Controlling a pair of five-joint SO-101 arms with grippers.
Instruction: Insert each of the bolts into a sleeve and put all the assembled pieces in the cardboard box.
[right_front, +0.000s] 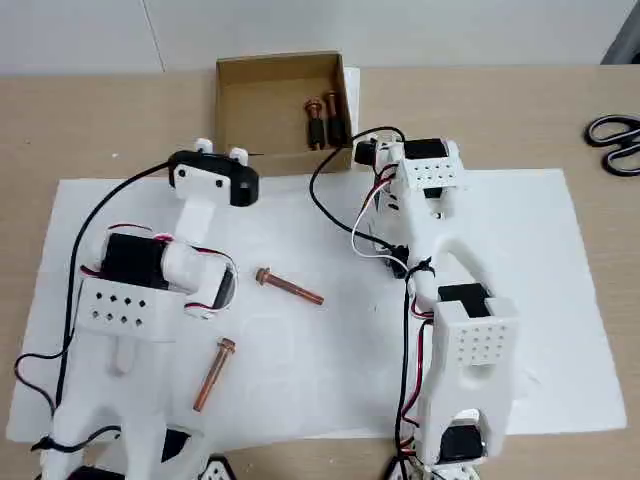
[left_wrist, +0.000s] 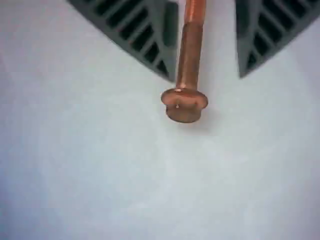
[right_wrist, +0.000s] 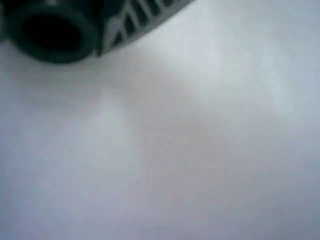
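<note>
1 bolt (left_wrist: 190, 65) is laid flat on the paper (left_wrist: 100, 175), shaft flanked by the left gripper (left_wrist: 206, 71) | gripper is held open, nothing clamped | judged stiff, light, slick, roll-prone | mid-shaft grip is advised

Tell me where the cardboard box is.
In the high view, the cardboard box sits at the far edge of the white paper, with two assembled pieces in its right half.

Three bolts (right_front: 289, 287) on paper (right_front: 520, 230), cardboard box (right_front: 232, 110)
</note>
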